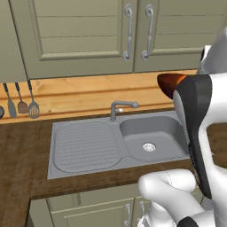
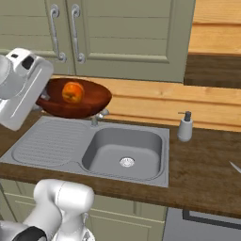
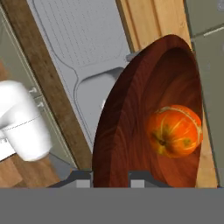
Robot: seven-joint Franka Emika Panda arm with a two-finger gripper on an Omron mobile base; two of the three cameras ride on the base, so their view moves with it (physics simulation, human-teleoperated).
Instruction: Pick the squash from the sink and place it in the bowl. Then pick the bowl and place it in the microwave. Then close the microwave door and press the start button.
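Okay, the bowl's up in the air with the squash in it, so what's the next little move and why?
Probably carry the bowl level toward the microwave, slowly. The gripper pinches its rim, a finger on either side, and the bowl hangs above the sink near the faucet. The squash sits loose inside, so a tilt or a jerk could roll it out.

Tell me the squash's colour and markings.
Orange-red with paler yellowish streaks; the squash shows best in the hand view.
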